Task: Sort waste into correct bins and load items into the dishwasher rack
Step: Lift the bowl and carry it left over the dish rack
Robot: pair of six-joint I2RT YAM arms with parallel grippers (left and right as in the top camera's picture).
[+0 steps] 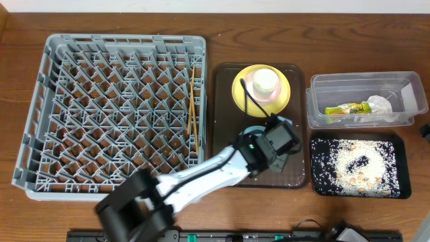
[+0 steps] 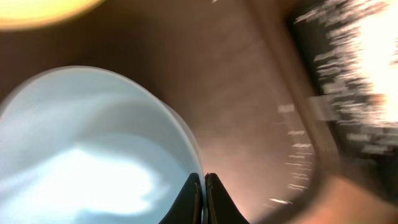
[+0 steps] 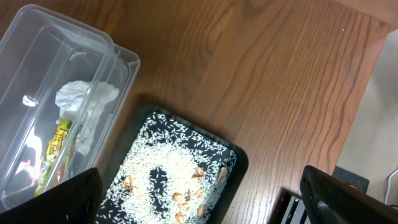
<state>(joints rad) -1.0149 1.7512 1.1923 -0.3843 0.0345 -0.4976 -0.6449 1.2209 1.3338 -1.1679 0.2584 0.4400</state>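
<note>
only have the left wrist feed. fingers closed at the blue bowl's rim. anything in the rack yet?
Observer: Only the chopsticks, lying along the right side of the dishwasher rack.
Operator: what else is on the brown tray besides the light-blue bowl?
Observer: The yellow plate at the far end, with a white cup standing on it.
Operator: where's the right arm?
Observer: Off to the side. The right gripper is open and holding nothing, and its camera looks down on the clear tub and the black tray.
</note>
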